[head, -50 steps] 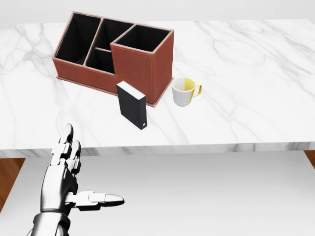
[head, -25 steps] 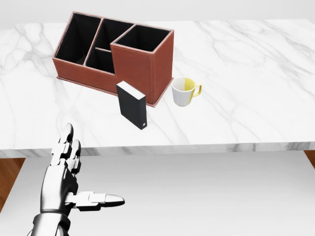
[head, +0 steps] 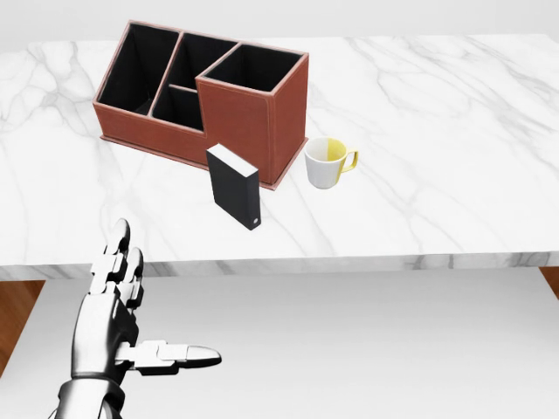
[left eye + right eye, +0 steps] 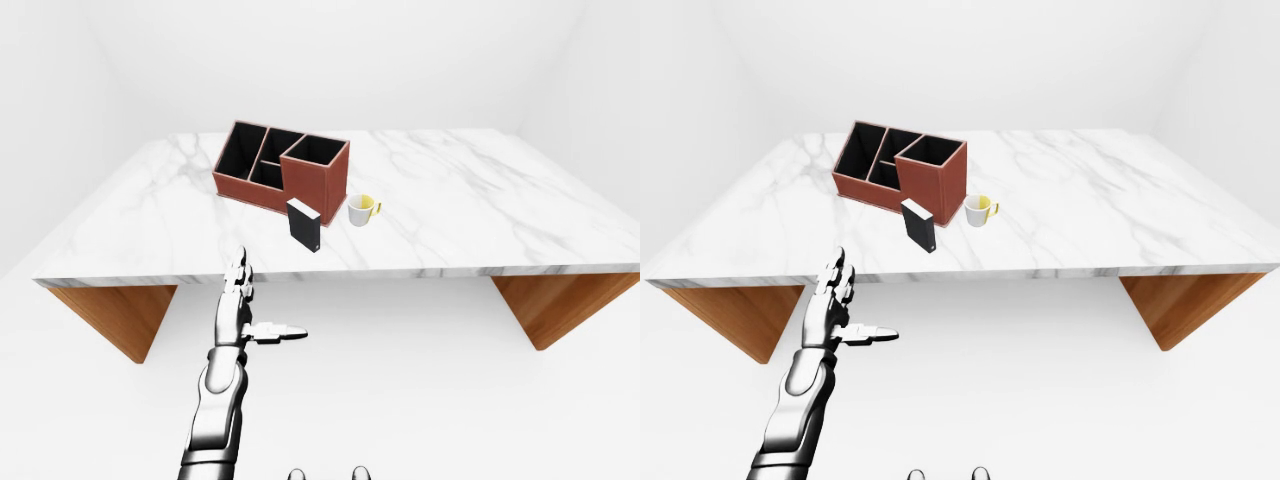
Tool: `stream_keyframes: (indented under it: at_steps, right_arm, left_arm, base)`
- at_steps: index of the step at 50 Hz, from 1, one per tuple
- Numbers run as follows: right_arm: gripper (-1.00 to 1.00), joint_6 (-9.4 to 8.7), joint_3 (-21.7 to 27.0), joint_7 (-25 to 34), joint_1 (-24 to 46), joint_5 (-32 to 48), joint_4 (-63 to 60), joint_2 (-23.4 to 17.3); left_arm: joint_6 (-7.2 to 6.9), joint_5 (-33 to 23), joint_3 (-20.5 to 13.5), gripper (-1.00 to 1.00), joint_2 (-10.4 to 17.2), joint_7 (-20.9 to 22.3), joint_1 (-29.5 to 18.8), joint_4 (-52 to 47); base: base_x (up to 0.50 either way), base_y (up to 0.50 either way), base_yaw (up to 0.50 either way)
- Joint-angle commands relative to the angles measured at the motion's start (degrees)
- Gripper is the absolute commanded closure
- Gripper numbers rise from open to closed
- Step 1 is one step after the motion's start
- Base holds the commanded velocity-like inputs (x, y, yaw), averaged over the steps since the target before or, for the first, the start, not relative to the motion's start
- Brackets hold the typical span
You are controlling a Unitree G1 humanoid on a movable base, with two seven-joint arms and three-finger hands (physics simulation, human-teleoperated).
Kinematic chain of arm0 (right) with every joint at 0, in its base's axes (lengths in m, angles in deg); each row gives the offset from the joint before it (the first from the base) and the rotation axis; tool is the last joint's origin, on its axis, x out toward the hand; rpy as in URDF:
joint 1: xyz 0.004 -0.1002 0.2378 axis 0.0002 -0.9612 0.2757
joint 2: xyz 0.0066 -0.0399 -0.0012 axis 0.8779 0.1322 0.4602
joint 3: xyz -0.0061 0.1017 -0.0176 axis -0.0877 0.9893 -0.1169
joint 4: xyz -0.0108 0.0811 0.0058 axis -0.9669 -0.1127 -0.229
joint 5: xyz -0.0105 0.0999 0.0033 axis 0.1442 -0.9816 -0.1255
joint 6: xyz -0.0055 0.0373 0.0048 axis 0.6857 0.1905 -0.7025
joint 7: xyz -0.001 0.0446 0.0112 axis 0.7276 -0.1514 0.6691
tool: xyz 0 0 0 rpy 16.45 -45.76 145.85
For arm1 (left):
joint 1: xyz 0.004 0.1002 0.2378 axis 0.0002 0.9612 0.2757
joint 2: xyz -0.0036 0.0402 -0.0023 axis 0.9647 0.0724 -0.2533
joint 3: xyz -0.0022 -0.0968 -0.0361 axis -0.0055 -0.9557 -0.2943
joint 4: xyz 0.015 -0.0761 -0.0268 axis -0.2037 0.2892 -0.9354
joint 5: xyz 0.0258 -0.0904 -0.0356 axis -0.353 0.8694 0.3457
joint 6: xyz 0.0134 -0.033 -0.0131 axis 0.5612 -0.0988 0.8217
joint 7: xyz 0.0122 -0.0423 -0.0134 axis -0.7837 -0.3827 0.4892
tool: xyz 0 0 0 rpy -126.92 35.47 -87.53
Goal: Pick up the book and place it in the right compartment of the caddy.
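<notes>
A white and yellow mug (image 3: pixel 327 163) stands just right of the caddy (image 3: pixel 203 98) on the marble table (image 3: pixel 437 131). The black book (image 3: pixel 233 187) stands upright just near of the caddy's tall right compartment. The left hand (image 3: pixel 118 314) hovers below the table's near edge, fingers spread, holding nothing.

head view: close, looking down | eye views: farther, shared table (image 4: pixel 480 200)

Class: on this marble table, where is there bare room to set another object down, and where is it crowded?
Bare marble lies right of the mug and left of the caddy. Crowded: the upright book stands close below the caddy's tall compartment, the mug just right of it.
</notes>
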State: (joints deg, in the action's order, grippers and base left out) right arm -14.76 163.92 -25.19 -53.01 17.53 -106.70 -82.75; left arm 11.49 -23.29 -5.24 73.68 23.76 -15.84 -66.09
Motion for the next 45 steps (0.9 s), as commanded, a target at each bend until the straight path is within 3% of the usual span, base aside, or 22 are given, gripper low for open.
stream_keyframes:
  at_steps: [1, 22, 24, 30, 45]
  right_arm:
    - [-1.00, 0.00, 0.08, 0.18, 0.00, 0.22, 0.15, 0.03]
    - [-1.00, 0.00, 1.39, -0.33, -0.36, -3.21, 1.00, -0.80]
    - [-1.00, 0.00, 1.80, -0.12, -0.86, -4.70, 0.30, -0.81]
    - [-1.00, 0.00, 1.80, 0.06, -0.81, -4.92, 0.18, -0.81]
    - [-1.00, 0.00, 1.55, 0.58, -0.69, -4.26, 0.98, -0.69]
  left_arm:
    - [0.00, -0.01, 0.02, -1.00, -0.02, 0.01, 0.04, -0.06]
    - [0.00, 0.05, 0.10, -1.00, -0.04, 0.32, 0.31, -0.76]
    - [-0.58, 0.05, 0.21, -1.00, -0.09, 0.31, 0.68, -1.86]
    - [0.00, 0.09, 0.05, -1.00, -0.06, 0.36, 0.13, -0.20]
    - [0.00, 0.10, -0.02, -1.00, 0.00, 0.37, -0.22, 0.98]
  base:
    - [0.00, 0.00, 0.00]
    - [0.00, 0.00, 0.00]
    - [0.00, 0.00, 0.00]
    - [0.00, 0.00, 0.00]
    - [0.00, 0.00, -0.36]
